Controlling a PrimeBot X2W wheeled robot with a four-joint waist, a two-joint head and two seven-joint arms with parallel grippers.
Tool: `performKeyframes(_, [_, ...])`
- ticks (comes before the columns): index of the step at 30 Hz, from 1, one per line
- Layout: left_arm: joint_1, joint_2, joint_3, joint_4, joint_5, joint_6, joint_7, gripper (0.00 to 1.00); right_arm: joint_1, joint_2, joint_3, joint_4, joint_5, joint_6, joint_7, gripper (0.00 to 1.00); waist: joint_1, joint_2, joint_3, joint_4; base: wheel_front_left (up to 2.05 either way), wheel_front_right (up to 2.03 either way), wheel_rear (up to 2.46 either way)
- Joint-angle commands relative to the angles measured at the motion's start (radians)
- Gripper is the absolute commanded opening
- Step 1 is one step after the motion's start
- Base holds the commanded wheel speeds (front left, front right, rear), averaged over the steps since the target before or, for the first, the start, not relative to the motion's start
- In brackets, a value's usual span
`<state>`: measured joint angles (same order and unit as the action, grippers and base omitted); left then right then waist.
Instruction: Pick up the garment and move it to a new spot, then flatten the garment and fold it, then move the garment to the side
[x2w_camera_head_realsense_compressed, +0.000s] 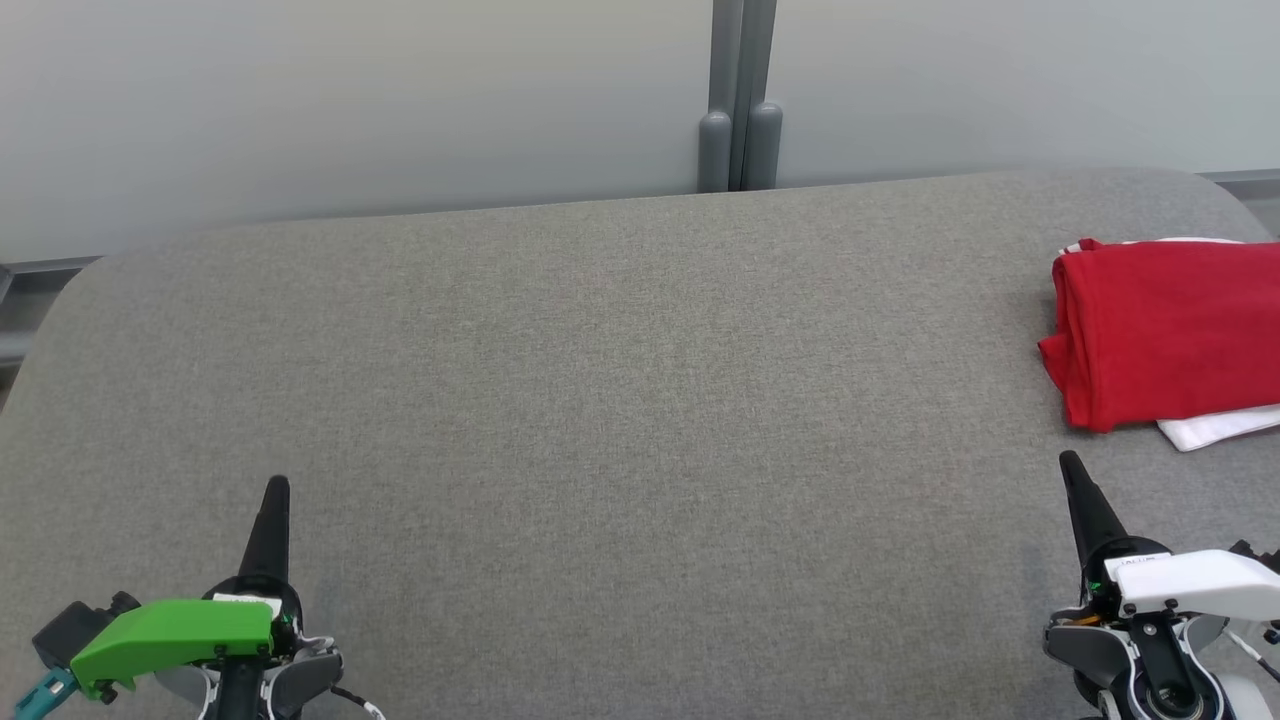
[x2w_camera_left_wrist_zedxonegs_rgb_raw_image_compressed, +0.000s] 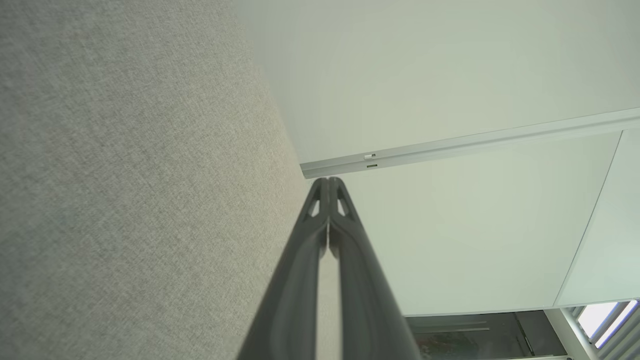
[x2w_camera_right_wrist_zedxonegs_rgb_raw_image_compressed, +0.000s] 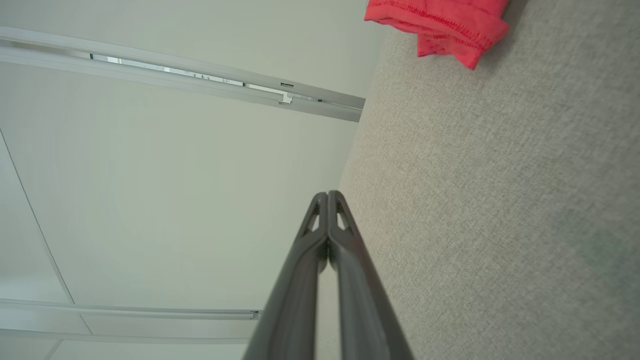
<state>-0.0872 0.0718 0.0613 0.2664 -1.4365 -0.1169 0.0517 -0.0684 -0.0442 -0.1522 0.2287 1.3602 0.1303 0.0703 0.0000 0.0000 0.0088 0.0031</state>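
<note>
Left gripper (x2w_camera_head_realsense_compressed: 277, 492): fingers pressed together, nothing between them, raised above the near left of the desk (x2w_camera_head_realsense_compressed: 600, 400). Right gripper (x2w_camera_head_realsense_compressed: 1072, 465): likewise closed and empty, at the near right. Neither touches cloth.

Garment (x2w_camera_head_realsense_compressed: 1165, 335): red, folded into a compact block at the desk's right edge, beyond the right gripper and apart from it. It lies on a white cloth (x2w_camera_head_realsense_compressed: 1215, 428) (another folded piece by the look; cannot tell what). Its right part is cut off by the head view.

Judgement: the fold is made and the garment is set aside, so the task reads as finished or nearly so. No step evidently remains.

Surface: grey woven cover, rounded far corners. Room: pale wall panels (x2w_camera_head_realsense_compressed: 350, 100) behind, with a grey post (x2w_camera_head_realsense_compressed: 740, 100) at their seam.
</note>
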Motion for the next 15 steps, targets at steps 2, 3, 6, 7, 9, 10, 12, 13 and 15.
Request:
performKeyframes(2, [-0.019, -0.005, 0.007, -0.007, -0.026, -0.007, 0.008, 0.0, -0.019, -0.007, 0.002, 0.0, 0.035, 0.001, 0.009, 0.0, 0.0, 0.0, 0.0, 0.0, 0.0, 0.0, 0.0])
performKeyframes(3, [-0.02, -0.006, 0.009, -0.007, -0.033, -0.008, 0.01, 0.0, -0.02, -0.007, 0.003, 0.0, 0.043, 0.001, 0.011, 0.0, 0.0, 0.0, -0.001, 0.0, 0.0, 0.0, 0.0])
performKeyframes(6, [-0.023, -0.008, 0.012, -0.009, -0.054, -0.009, 0.016, 0.0, -0.022, -0.007, 0.005, 0.002, 0.071, 0.001, 0.018, 0.0, 0.0, 0.0, -0.001, -0.001, 0.0, 0.0, 0.0])
performKeyframes(7, [-0.024, -0.008, 0.013, -0.009, -0.057, -0.009, 0.018, 0.0, -0.023, -0.007, 0.005, 0.002, 0.08, 0.001, 0.019, 0.0, 0.0, 0.0, -0.001, -0.001, 0.0, 0.0, 0.0])
performKeyframes(9, [-0.026, -0.009, 0.016, -0.01, -0.069, -0.009, 0.02, 0.0, -0.024, -0.007, 0.007, 0.003, 0.098, 0.001, 0.024, 0.0, 0.0, 0.0, -0.002, -0.001, 0.0, 0.0, 0.0])
performKeyframes(10, [-0.027, -0.009, 0.017, -0.01, -0.076, -0.009, 0.023, 0.0, -0.025, -0.008, 0.007, 0.003, 0.106, 0.001, 0.027, 0.0, 0.0, 0.0, -0.002, -0.001, 0.0, 0.0, 0.0])
performKeyframes(12, [-0.029, -0.01, 0.019, -0.011, -0.089, -0.011, 0.027, 0.0, -0.026, -0.008, 0.008, 0.004, 0.123, 0.001, 0.029, 0.0, 0.0, 0.0, -0.002, -0.001, 0.0, 0.0, 0.0])
performKeyframes(13, [-0.03, -0.011, 0.02, -0.011, -0.096, -0.011, 0.028, 0.0, -0.025, -0.008, 0.009, 0.005, 0.132, 0.001, 0.032, 0.0, 0.0, 0.0, -0.003, -0.001, 0.0, 0.0, 0.0])
performKeyframes(15, [-0.031, -0.013, 0.022, -0.012, -0.109, -0.012, 0.032, 0.0, -0.027, -0.008, 0.01, 0.006, 0.15, 0.001, 0.035, 0.0, 0.0, 0.0, -0.003, -0.002, 0.0, 0.0, 0.0])
